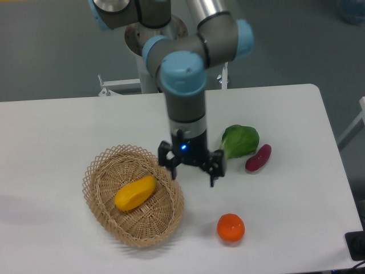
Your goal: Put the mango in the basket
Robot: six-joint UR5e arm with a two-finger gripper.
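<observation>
Mango (134,193) lying inside basket (98,166), w/ nothing gripping it. Gripper (193,172) above desk (296,188) just right of basket rim, jaws spread wide, empty. Orange (230,227) nearby, front-right.

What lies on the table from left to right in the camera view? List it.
basket with the mango inside → gripper, open and empty → orange → bok choy → purple-red vegetable.
</observation>
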